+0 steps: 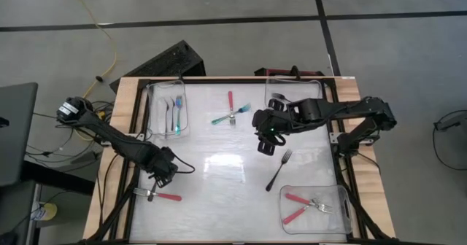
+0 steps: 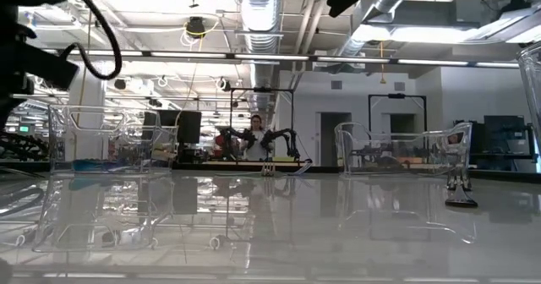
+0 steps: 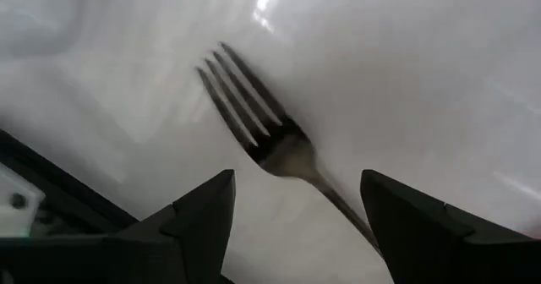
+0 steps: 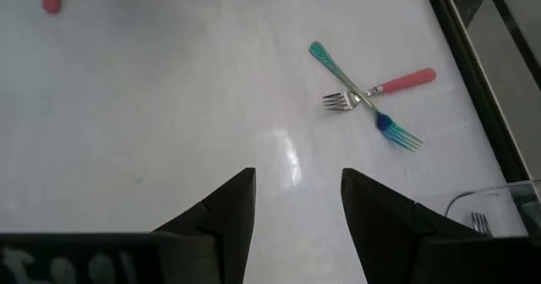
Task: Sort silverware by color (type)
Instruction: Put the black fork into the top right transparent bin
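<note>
Your left pincer (image 3: pixel 292 225) is spread wide w/ nothing in it, hovering low over the dark metal fork (image 1: pixel 157 195) lying flat near the bench's (image 1: pixel 219 201) front-left edge; in the left wrist view the tines and neck sit right between the two fingers (image 3: pixel 199 212). For a clean pick, drop straight down so both tips straddle the thin neck or handle, not the tines, then close slow, since a flat fork will likely skid on this glossy top. Its likely home is the back-right tray, which already has a dark metal fork. Your right pincer (image 1: pixel 267 139) hangs mid-bench, jaws apart and empty, just beside the black fork (image 1: pixel 279 169); keep it parked there. Farther out, a teal fork (image 4: pixel 363 94) lies crossed over a red one (image 4: pixel 385 87) toward the back, and the back-left tray (image 1: pixel 184 110) holds teal ones.
</note>
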Controlling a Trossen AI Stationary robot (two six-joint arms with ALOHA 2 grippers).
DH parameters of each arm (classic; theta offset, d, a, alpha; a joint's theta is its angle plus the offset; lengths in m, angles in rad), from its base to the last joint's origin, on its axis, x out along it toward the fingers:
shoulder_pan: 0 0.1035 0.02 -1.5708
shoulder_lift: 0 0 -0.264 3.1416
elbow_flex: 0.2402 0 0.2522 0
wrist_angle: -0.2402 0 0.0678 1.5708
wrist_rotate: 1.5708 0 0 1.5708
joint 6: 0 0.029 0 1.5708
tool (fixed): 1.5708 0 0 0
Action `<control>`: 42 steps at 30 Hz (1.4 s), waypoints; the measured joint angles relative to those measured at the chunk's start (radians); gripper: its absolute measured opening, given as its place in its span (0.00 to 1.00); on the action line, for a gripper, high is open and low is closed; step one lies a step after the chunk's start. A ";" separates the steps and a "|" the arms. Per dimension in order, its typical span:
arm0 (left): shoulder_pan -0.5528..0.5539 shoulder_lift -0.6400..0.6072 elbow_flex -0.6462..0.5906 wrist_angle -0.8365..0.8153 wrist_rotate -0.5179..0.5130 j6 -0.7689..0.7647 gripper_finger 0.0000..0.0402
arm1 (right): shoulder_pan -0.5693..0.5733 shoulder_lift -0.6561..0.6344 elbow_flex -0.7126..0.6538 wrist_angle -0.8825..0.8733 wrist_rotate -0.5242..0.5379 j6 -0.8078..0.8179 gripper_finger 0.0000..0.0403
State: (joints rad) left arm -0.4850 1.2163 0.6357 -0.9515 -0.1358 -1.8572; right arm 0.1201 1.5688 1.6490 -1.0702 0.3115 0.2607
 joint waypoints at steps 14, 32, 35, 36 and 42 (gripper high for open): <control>-0.025 -0.006 -0.137 0.215 0.078 -0.004 0.55 | 0.004 0.000 0.000 0.001 0.000 0.003 0.49; -0.001 -0.001 -0.132 0.258 0.090 0.212 0.02 | -0.031 0.000 0.000 0.010 0.001 0.003 0.49; -0.001 0.000 -0.125 0.253 0.087 0.215 0.02 | -0.031 0.000 0.000 0.010 0.001 0.003 0.49; -0.001 0.000 -0.123 0.252 0.087 0.216 0.01 | -0.031 0.000 0.000 0.010 0.001 0.003 0.49; -0.001 0.002 -0.109 0.243 0.086 0.221 0.01 | -0.031 0.000 0.000 0.010 0.001 0.026 0.49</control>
State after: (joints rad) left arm -0.4862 1.2182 0.5272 -0.7086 -0.0498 -1.6360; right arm 0.0891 1.5688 1.6493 -1.0606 0.3126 0.2871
